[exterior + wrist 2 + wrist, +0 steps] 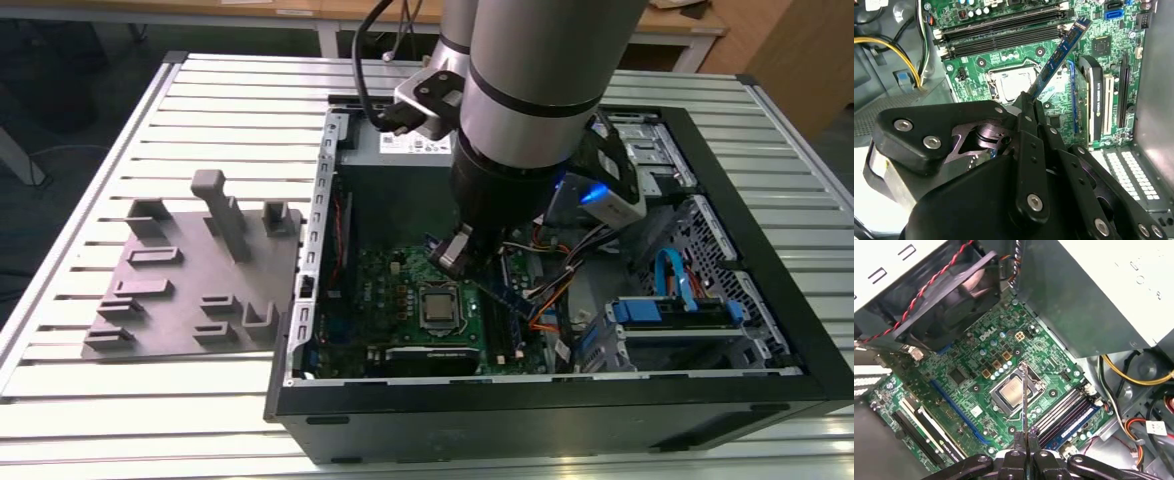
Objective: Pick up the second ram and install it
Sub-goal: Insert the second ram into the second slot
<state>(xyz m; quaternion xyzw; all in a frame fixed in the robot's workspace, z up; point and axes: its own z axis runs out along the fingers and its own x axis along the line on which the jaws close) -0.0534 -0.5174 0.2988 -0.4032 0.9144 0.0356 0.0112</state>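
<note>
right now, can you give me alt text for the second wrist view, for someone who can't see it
The black end effector grips the middle of a blue memory stick, which angles out above a green motherboard. One end points toward the long memory slots, not seated in one.
</note>
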